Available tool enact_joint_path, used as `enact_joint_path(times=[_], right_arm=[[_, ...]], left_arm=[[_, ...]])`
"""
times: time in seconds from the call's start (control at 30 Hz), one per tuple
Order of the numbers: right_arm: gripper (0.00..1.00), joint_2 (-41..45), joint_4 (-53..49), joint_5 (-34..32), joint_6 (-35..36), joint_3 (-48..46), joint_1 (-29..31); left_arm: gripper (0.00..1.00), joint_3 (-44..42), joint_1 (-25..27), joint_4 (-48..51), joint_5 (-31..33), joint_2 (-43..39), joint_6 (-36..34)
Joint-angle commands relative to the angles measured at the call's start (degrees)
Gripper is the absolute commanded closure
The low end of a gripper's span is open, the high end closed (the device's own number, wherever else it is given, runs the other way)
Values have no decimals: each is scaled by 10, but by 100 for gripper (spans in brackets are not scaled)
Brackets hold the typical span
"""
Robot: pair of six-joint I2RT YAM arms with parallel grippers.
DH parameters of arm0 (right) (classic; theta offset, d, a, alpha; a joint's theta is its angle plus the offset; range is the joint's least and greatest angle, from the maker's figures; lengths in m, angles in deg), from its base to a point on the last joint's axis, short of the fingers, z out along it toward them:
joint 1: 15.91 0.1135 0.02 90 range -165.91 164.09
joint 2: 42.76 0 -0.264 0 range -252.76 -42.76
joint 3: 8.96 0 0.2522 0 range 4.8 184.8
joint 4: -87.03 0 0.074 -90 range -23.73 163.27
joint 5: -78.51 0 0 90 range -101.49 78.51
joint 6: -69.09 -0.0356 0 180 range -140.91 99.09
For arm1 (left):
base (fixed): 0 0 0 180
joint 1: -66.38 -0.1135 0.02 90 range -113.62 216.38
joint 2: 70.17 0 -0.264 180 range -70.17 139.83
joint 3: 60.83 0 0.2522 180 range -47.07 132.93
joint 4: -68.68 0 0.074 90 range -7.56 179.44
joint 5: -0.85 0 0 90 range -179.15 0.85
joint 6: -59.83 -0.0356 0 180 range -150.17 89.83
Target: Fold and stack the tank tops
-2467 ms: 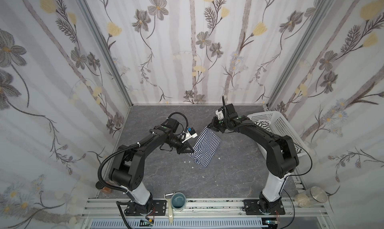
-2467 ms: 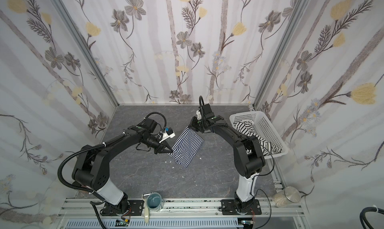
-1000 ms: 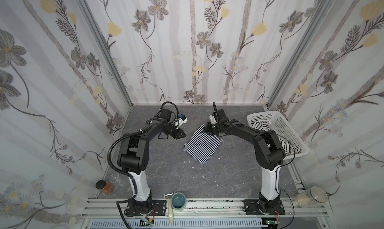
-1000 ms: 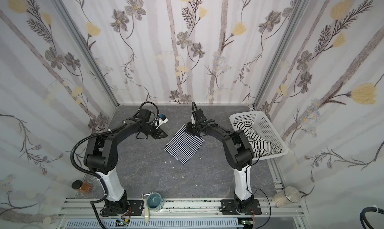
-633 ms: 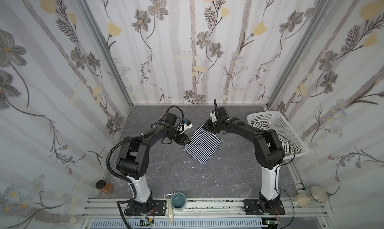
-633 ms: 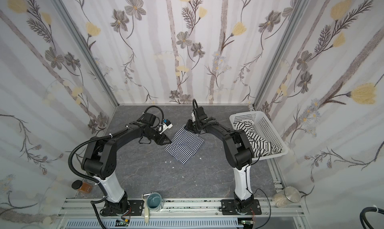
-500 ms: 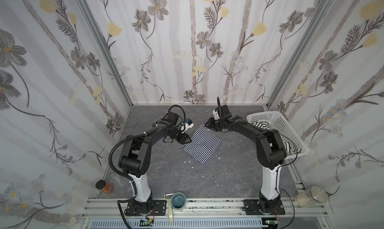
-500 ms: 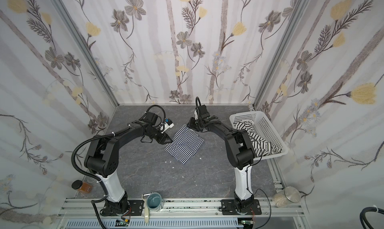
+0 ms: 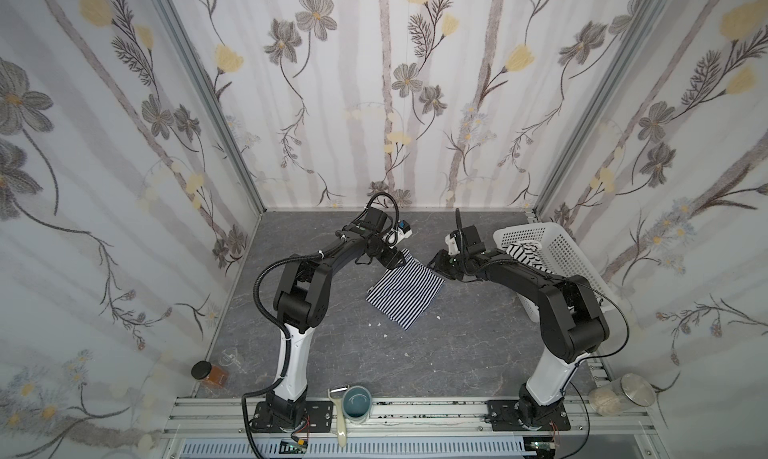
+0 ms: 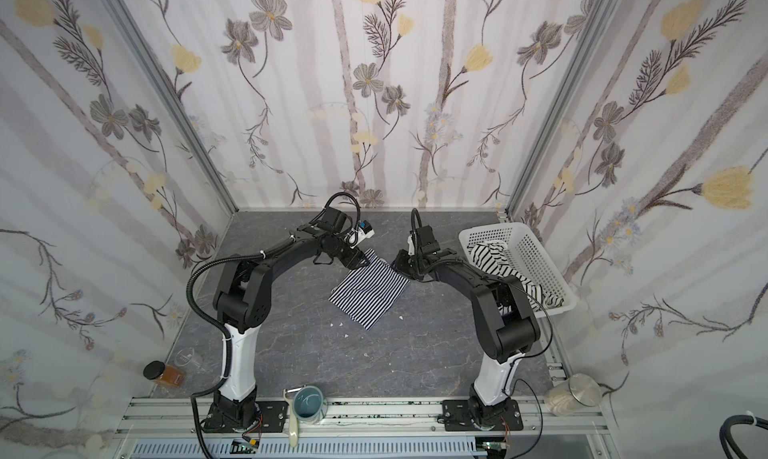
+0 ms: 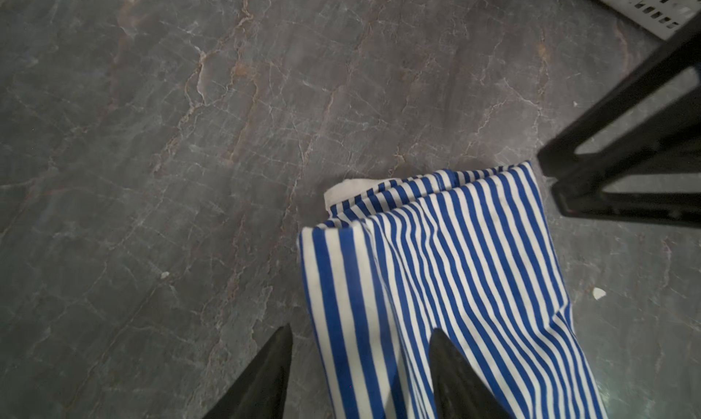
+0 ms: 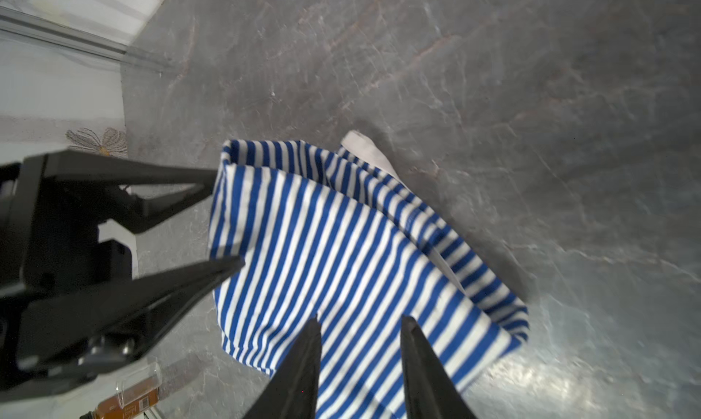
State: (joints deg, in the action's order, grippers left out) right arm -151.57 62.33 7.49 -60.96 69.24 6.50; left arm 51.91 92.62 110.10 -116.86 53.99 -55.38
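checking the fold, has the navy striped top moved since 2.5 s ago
Yes: the navy striped top dropped from hanging to flat on the table, spreading away from the basket.

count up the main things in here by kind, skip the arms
tank tops: 2
basket: 1
jars: 2
mug: 1
peeler: 1
total: 7

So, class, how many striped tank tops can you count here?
2. The fine navy-striped tank top lies folded on the table; the wide black-striped tank top sits in the white basket, where more may be hidden.
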Motion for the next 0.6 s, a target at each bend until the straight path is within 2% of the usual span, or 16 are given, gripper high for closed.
enact_joint_path(times=[0.0, 0.13, 0.23, 0.37, 0.47, 0.57], right_arm=[[63, 35, 51, -7, -12, -47, -2], [63, 76, 64, -9, -16, -103, -12], [63, 100, 70, -10, -18, -134, -23], [63, 125, 70, -11, -18, -158, -30], [63, 139, 70, -13, -18, -170, -35], [63, 149, 70, -15, -18, -179, -40]], left_arm=[[41, 28, 8, 0, 13, 23, 2], [44, 39, 21, 9, -22, 31, -1], [51, 40, 33, 21, -50, 25, 0], [73, 43, 45, 41, -78, 8, 8], [83, 42, 49, 53, -116, -13, 18], [87, 42, 54, 67, -143, -31, 22]])
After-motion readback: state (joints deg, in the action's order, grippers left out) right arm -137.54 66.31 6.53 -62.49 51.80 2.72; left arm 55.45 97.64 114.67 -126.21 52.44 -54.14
